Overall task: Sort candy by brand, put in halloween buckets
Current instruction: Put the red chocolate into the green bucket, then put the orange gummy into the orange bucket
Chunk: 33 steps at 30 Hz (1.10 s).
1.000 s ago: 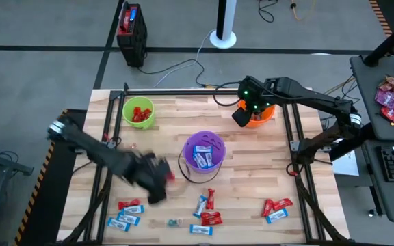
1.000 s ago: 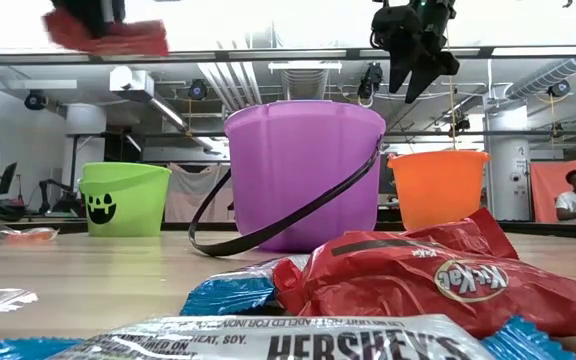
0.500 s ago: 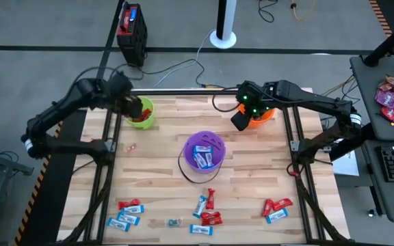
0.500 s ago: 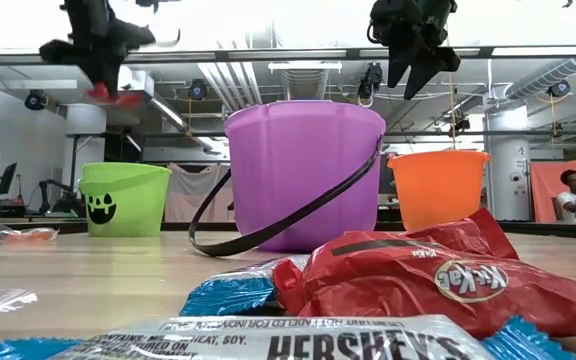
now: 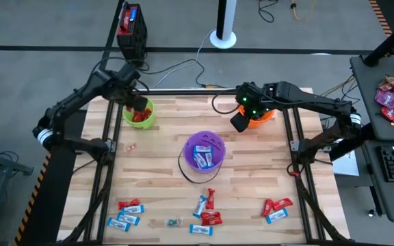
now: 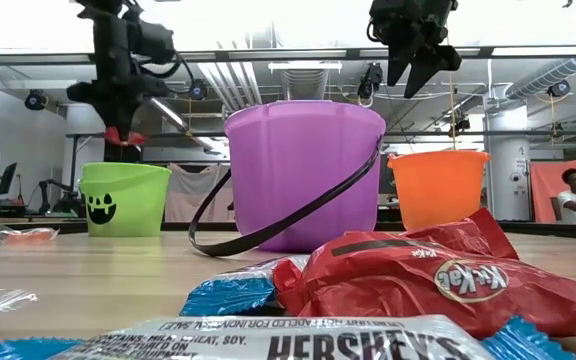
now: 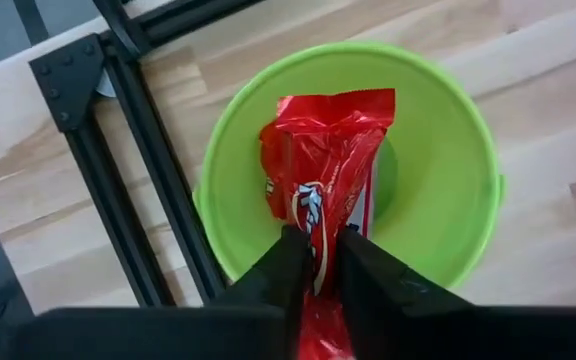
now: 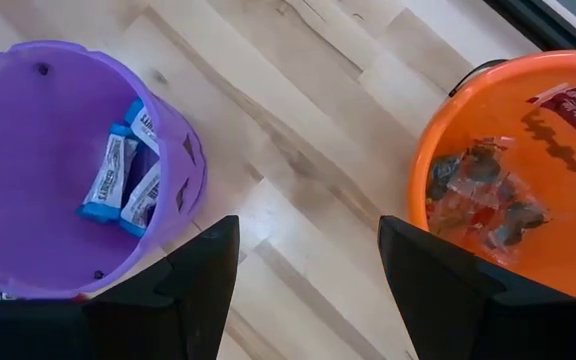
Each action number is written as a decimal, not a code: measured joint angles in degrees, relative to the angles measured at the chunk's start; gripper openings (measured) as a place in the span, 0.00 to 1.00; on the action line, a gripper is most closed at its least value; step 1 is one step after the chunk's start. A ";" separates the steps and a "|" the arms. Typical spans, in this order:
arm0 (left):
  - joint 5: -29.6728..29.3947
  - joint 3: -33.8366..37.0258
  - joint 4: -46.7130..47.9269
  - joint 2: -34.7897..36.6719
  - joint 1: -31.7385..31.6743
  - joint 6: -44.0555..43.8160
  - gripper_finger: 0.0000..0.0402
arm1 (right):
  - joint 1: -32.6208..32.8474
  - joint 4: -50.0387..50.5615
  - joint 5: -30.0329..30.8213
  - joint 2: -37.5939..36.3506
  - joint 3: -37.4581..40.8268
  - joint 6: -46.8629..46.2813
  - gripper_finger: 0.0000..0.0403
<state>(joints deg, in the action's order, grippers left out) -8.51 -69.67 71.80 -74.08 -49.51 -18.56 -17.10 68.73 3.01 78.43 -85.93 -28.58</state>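
Loose candy (image 5: pixel 204 208) lies along the near edge of the desk (image 5: pixel 163 171), well apart from both sets of jaws: red and blue-and-white pieces in a cluster at near left (image 5: pixel 125 212), another at the middle, and a third at near right (image 5: pixel 276 208). In the low view a red Kit Kat wrapper (image 6: pixel 438 280) and a Hershey's wrapper (image 6: pixel 298 345) fill the foreground.

Farther in, the purple bucket (image 5: pixel 204 154) stands mid-desk between the two arms, its thin black handle hanging down one side, with blue-and-white bars (image 8: pixel 123 180) inside.

At the far left, the left gripper (image 5: pixel 133 102) hangs directly over the lime green bucket (image 5: pixel 139 113). Its jaws stand only slightly apart, pinching a red candy wrapper (image 7: pixel 323 180) that dangles from them down into the mouth of the green bucket, where other red pieces already lie.

At the far right, the right gripper (image 5: pixel 241 117) hovers just beside the orange bucket (image 5: pixel 260 116), on the side facing the purple one. Its jaws are about half open and hold nothing. The orange bucket below and beside them contains a few crinkled clear and dark wrappers (image 8: pixel 483 195).

Beyond the desk, a black and red box (image 5: pixel 131 31) sits on the floor, and a person (image 6: pixel 573 195) is visible in the room at far right.
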 joint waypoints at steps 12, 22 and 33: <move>7.69 0.00 6.11 4.69 5.33 -10.60 0.41 | 0.00 0.07 0.01 0.00 0.00 1.19 0.58; 1.52 3.99 9.33 14.49 43.41 -49.39 0.38 | 0.00 -0.88 0.06 0.00 0.00 2.71 0.58; 6.75 21.55 3.76 7.16 47.64 -35.74 0.38 | -0.02 -3.65 0.06 0.23 0.31 3.28 0.58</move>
<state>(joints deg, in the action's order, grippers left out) -1.76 -48.12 75.56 -66.92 -1.87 -54.30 -17.12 65.08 3.07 78.66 -85.62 -25.30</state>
